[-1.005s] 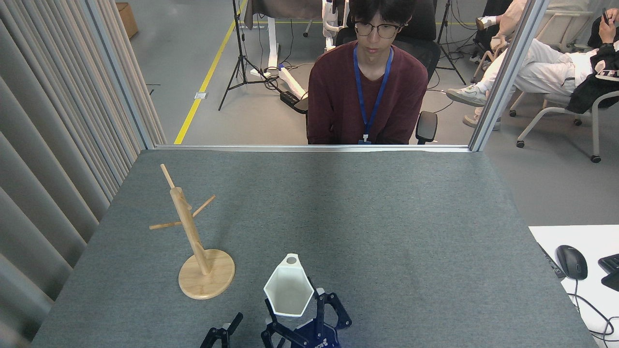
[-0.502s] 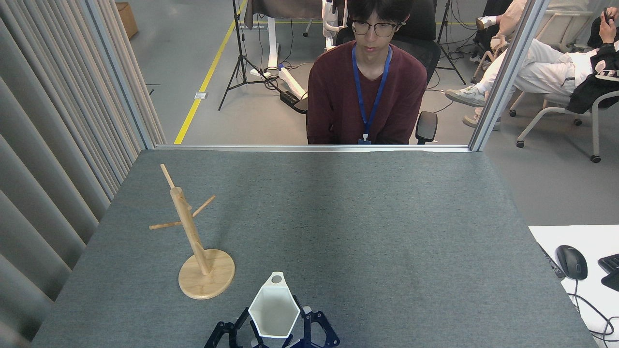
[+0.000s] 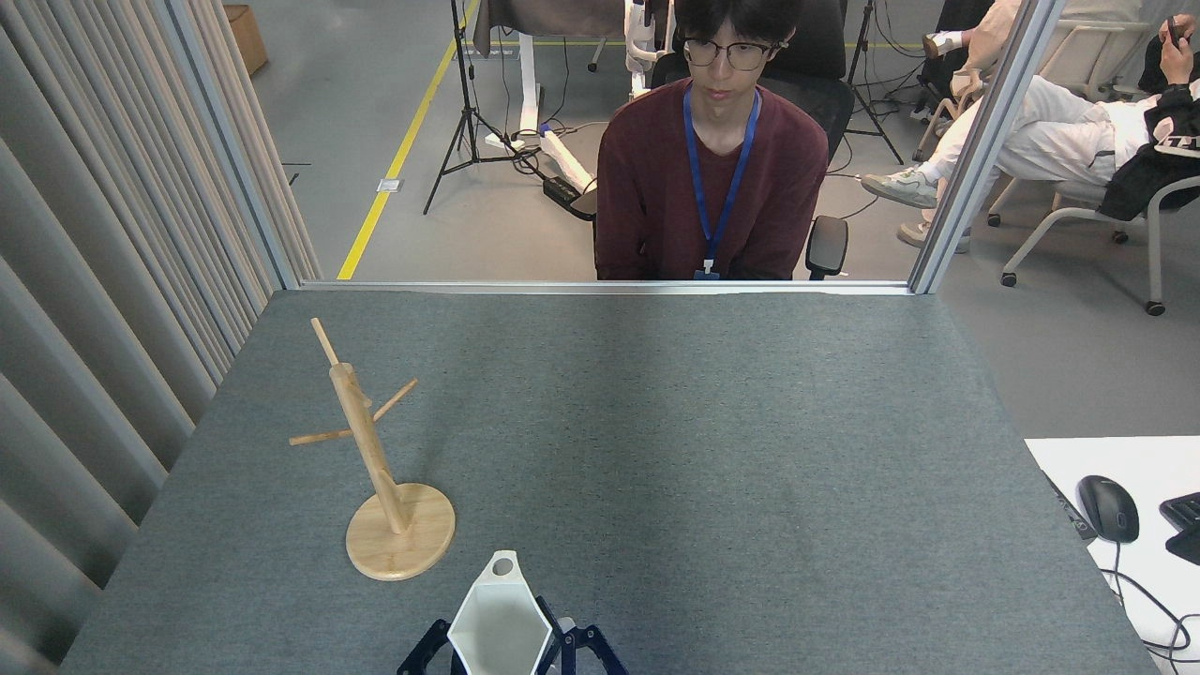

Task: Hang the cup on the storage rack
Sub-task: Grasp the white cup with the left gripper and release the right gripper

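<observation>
Big grey surface (image 3: pixel 712 450), soft and fuzzy like felt, with a silver strip along the far edge. On it at the left, a wooden rack (image 3: pixel 375 459): round flat base down on the grey, thin post up with small pegs sticking out. Most of the grey bare, right across to the far edge and the right side.

White cup (image 3: pixel 500 630) mouth up near edge; bamboo rack (image 3: pixel 375 469) upright, left.
</observation>
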You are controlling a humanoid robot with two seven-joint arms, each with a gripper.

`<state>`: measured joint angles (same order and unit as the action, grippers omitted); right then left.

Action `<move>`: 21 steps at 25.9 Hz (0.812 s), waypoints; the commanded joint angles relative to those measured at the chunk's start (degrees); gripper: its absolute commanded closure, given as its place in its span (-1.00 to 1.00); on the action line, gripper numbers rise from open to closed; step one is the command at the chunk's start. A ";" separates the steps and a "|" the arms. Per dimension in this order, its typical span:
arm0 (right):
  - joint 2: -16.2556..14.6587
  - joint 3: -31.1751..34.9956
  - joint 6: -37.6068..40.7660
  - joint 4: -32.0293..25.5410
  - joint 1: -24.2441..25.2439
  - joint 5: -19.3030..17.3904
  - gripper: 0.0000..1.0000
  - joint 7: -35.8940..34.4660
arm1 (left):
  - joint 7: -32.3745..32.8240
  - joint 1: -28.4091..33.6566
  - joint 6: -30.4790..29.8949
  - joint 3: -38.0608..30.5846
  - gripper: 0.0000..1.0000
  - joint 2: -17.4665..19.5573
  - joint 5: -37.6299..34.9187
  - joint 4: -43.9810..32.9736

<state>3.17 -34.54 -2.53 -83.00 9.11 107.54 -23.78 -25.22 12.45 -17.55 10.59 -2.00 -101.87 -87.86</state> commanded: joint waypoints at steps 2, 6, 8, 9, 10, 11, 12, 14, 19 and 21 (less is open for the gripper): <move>-0.01 0.00 -0.37 -0.05 0.03 0.13 -0.40 -0.13 | 0.08 -0.24 0.15 0.05 0.20 0.07 -1.14 -0.29; -0.01 0.27 -0.37 -0.23 0.03 -0.05 -0.98 -1.36 | -0.01 -0.85 0.15 -0.04 0.17 0.42 -1.14 -0.29; -0.01 0.27 -0.20 -0.32 0.03 -0.05 -0.98 -1.36 | -0.01 -0.94 0.15 -0.04 0.16 0.42 -1.14 -0.29; -0.10 0.27 -0.11 -0.49 0.03 -0.14 -0.98 -1.36 | -0.01 -0.94 0.15 -0.04 0.15 0.42 -1.23 -0.29; -0.10 0.09 0.07 -0.67 0.12 -0.14 -0.98 -1.36 | -0.01 -0.85 0.15 -0.04 0.15 0.42 -1.23 -0.38; -0.10 0.00 0.16 -0.93 0.12 -0.14 -0.98 -1.36 | 0.08 -0.85 0.15 -0.04 0.15 0.42 -1.23 -0.38; -0.10 -0.09 0.16 -1.46 0.12 -0.22 -0.98 -1.36 | 0.08 -0.85 0.24 -0.04 0.15 0.51 -1.23 -0.38; -0.01 -0.09 0.24 -3.22 0.12 -0.49 -0.98 -1.45 | 0.08 -0.85 1.20 -0.04 0.15 0.59 -1.31 -0.29; 0.08 -0.35 1.30 -6.38 0.21 -1.81 -0.98 -1.80 | 0.17 -0.85 1.91 0.05 0.15 0.24 -3.95 0.06; 0.26 -0.44 1.21 -7.26 -0.15 -4.53 -0.98 -1.88 | 0.17 -0.59 2.00 0.05 0.15 -0.02 -4.21 0.06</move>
<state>3.26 -34.87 -1.46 -88.81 9.27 105.59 -25.52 -25.12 11.63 -15.78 10.63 -1.72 -105.13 -87.89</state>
